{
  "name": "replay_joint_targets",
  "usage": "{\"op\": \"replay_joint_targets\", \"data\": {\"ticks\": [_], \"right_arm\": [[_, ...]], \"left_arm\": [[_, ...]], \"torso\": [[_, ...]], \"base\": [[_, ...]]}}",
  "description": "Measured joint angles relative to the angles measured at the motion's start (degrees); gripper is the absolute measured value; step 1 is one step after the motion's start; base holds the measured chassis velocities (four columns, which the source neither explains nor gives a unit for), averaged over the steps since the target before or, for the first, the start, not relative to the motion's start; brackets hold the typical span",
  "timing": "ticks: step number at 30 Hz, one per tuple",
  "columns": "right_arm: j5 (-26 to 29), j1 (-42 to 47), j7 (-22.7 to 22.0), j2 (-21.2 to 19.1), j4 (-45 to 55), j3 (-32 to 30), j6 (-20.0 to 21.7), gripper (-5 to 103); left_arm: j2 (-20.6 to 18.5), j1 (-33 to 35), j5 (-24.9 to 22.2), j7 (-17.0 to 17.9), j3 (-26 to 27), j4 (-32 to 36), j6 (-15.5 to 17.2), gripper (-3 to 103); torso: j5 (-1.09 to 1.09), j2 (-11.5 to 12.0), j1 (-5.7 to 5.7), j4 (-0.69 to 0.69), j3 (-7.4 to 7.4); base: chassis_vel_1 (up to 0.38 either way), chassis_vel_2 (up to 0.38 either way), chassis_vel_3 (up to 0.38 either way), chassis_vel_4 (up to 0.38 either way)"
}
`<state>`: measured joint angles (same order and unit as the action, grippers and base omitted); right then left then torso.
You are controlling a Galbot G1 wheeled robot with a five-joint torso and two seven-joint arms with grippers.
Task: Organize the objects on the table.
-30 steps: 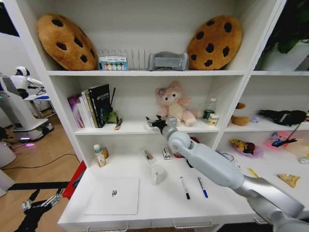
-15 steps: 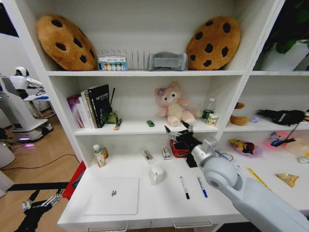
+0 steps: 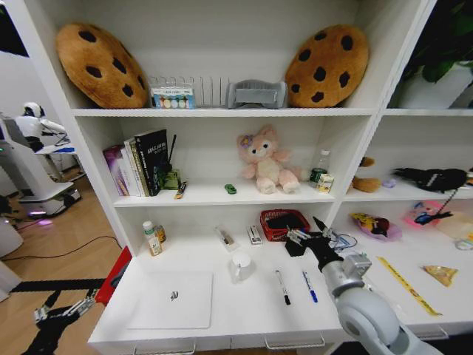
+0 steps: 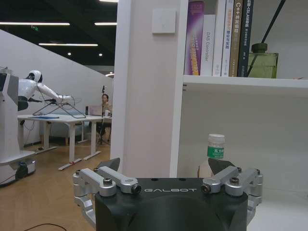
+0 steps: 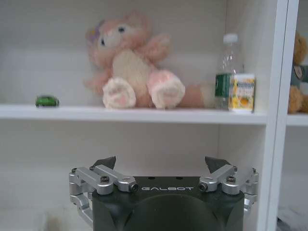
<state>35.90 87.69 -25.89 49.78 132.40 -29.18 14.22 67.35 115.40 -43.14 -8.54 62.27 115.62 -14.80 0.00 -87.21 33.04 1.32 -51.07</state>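
i have the right gripper (image 3: 309,235) reaching forward over the back of the table (image 3: 251,310), forearm rising from the lower right, jaws spread wide and holding nothing. its body reads "galbot" in the right wrist view, fingertips (image 5: 105,162) well apart with bare shelf between them. just beyond the jaws sits a red basket (image 3: 275,224). below and nearer me than the jaws lie the black marker (image 3: 283,287) and blue pen (image 3: 310,286), side by side, long axes running front to back. the laptop (image 3: 172,298) lies flat, well off to the left of the jaws. the tiny green item (image 3: 230,189) rests on the shelf above them, beside the plush toy (image 3: 264,160).

the left gripper (image 4: 168,180) hangs low beside the table's left end, jaws also wide and empty, "galbot" on it too. past its jaws stands the green-labelled bottle (image 4: 215,147), upright; i can't read its label.
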Motion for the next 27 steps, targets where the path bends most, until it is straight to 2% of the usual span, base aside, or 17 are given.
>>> {"op": "replay_joint_targets", "data": {"ticks": [1,2,4,5,6,7,9,10,12,16,20,27], "right_arm": [[1.21,-0.26,-2.0,-0.09,-0.19,0.75,3.91,100],[1.21,-0.26,-2.0,-0.09,-0.19,0.75,3.91,100],[7.15,-2.61,-7.03,-0.45,-0.76,3.02,12.87,100],[7.15,-2.61,-7.03,-0.45,-0.76,3.02,12.87,100],[11.49,-3.98,-8.98,-0.6,-0.93,3.94,16.21,100],[11.49,-3.98,-8.98,-0.6,-0.93,3.94,16.21,100],[20.8,-6.65,-14.32,-0.79,-1.23,5.37,23.65,100],[20.8,-6.65,-14.32,-0.79,-1.23,5.37,23.65,100],[27.44,-8.22,-18.99,-0.81,-2.22,6.2,27.89,100],[31.67,-9.35,-20.19,-1.01,-4.33,6.69,27.91,100],[34.92,-11.75,-19.16,-1.35,-7.99,7.83,27.91,100],[35.42,-16.07,-16.09,-1.87,-14.4,11.32,28.73,100]], "left_arm": [[0.0,0.0,0.0,0.0,0.0,0.0,0.0,100],[0.0,0.0,0.0,0.0,0.0,0.0,0.0,100],[0.0,0.0,0.0,0.0,0.0,0.0,0.0,100],[0.0,0.0,0.0,0.0,0.0,0.0,0.0,100],[0.0,0.0,0.0,0.0,0.0,0.0,0.0,100],[0.0,0.0,0.0,0.0,0.0,0.0,0.0,100],[0.0,0.0,0.0,0.0,0.0,0.0,0.0,100],[0.0,0.0,0.0,0.0,0.0,0.0,0.0,100],[0.0,0.0,0.0,0.0,0.0,0.0,0.0,100],[0.0,0.0,0.0,0.0,0.0,0.0,0.0,100],[0.0,0.0,0.0,0.0,0.0,0.0,0.0,100],[0.0,0.0,0.0,0.0,0.0,0.0,0.0,100]], "torso": [[0.0,0.0,0.0,0.0,0.0],[0.0,0.0,0.0,0.0,0.0],[0.0,0.0,0.01,-0.01,-0.01],[0.0,0.0,0.01,-0.01,-0.01],[0.0,0.0,0.01,-0.01,-0.01],[0.0,0.0,0.01,-0.01,-0.01],[0.0,0.01,0.02,-0.01,-0.01],[0.0,0.01,0.02,-0.01,-0.01],[0.0,0.01,0.02,-0.01,-0.01],[0.0,0.01,0.02,0.0,-0.01],[0.0,0.01,0.01,0.0,-0.01],[0.01,0.01,0.01,0.0,-0.01]], "base": [[0.0,0.0,0.0,0.0],[0.0,0.0,0.0,0.0],[0.0,0.0,0.0,0.0],[0.0,0.0,0.0,0.0],[0.0,0.0,0.0,0.0],[0.0,0.0,0.0,0.0],[0.0,0.0,0.0,0.0],[0.0,0.0,0.0,0.0],[0.0,0.0,0.0,0.0],[0.0,0.0,0.0,0.0],[0.0,0.0,0.0,0.0],[0.0,0.0,0.0,0.0]]}}
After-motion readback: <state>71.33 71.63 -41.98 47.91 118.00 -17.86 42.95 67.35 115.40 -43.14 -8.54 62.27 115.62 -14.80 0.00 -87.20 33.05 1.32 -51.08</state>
